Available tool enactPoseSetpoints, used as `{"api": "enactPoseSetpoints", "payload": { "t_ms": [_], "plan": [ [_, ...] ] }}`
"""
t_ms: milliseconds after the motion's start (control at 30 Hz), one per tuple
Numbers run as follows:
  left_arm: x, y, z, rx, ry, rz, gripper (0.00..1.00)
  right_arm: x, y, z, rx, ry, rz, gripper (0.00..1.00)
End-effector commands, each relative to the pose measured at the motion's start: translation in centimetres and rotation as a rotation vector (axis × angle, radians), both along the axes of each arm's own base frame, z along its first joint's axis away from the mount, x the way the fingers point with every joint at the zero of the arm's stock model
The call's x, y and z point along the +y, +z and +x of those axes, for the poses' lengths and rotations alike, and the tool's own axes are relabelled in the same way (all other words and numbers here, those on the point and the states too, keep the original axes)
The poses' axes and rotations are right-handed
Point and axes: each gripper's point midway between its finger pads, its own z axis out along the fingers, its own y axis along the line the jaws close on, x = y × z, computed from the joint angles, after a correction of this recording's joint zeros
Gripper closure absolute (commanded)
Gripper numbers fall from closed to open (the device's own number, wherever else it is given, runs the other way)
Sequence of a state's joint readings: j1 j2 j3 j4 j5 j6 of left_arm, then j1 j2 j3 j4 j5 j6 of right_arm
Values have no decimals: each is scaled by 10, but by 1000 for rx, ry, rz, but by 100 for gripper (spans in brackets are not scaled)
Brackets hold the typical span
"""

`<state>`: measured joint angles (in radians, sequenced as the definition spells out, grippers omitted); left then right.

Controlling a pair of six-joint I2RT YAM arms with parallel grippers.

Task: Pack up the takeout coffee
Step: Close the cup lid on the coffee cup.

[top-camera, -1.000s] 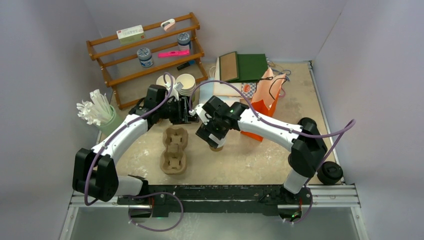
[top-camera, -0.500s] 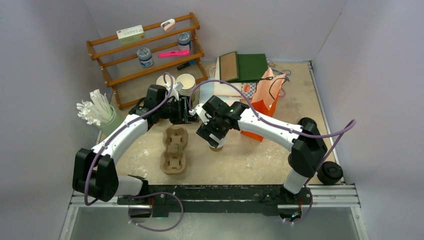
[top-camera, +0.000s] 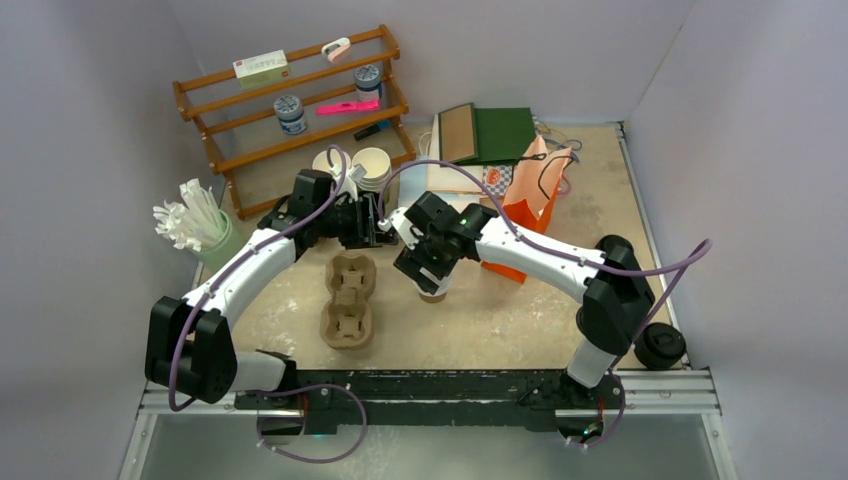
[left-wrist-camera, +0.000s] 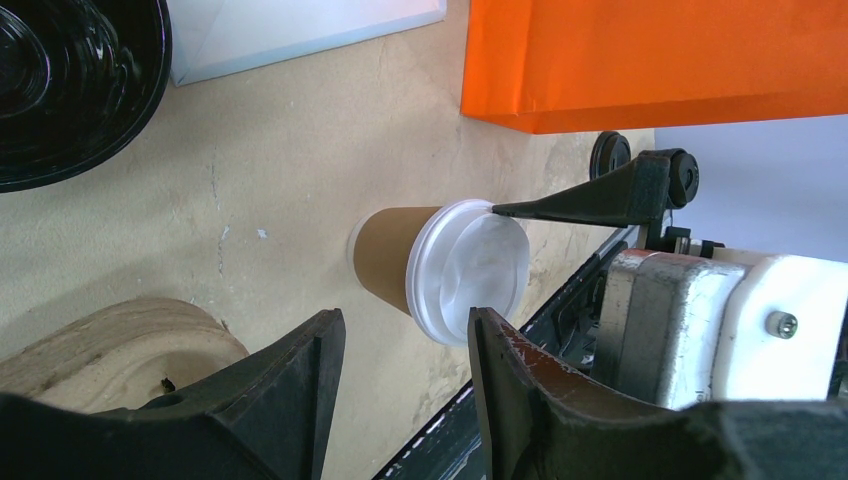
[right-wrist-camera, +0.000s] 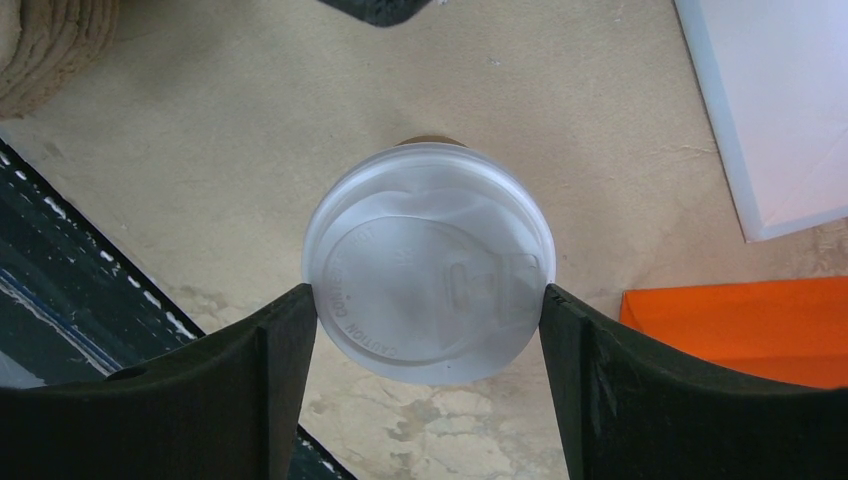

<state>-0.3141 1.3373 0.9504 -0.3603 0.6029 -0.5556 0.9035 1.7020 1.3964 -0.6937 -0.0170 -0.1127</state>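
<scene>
Overhead, right arm (top-camera: 540, 255) points down, fingers (right-wrist-camera: 250, 390) flanking takeout coffee (right-wrist-camera: 430, 290).

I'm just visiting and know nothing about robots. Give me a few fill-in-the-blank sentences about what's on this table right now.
The brown cup between the right gripper's fingers wears a ____ lid.
The paper bag near it is ____.
The left gripper holds ____.
The shelf rack at the back is made of ____.
Missing words: white; orange; nothing; wood.

cup (left-wrist-camera: 385, 262): matt brown kraft paper | lid (right-wrist-camera: 430, 290): smooth translucent white plastic | carrier (top-camera: 347, 298): rough moulded pulp
</scene>
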Motion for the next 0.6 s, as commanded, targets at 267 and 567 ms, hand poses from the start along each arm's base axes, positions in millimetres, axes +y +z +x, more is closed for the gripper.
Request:
{"api": "enactPoseSetpoints", "payload": {
  "t_ms": [267,567],
  "plan": [
    [-3,-2,-2,-10,-34,-14,49,-10,-13,-10,11,-36,-6,27],
    [-4,-5,-4,4,-46,-25,49,-15,-29,-17,38,-78,-11,33]
  ]
}}
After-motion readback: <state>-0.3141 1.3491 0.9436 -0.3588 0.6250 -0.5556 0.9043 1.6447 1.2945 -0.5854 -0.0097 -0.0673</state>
